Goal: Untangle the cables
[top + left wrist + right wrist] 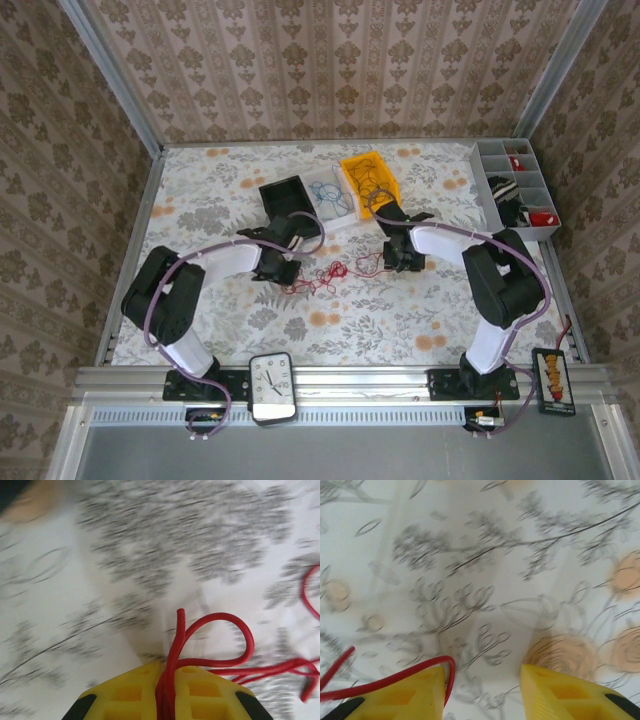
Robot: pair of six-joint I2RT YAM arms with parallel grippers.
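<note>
Red cable (173, 640) pinched between left jaws (curling past parted right jaws).

My left wrist feed smears the tablecloth (150, 555) into streaks; the red cable (175, 645) leaves frame at three o'clock.

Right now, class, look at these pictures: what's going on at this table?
Two robot arms are working on a thin red cable that lies tangled in the middle of the floral-patterned table. The left end effector is shut on a strand of it, with a loop sticking out beyond the fingers. The right end effector is open, low over the table. The cable curves past one of its fingers but is not clamped.
</note>
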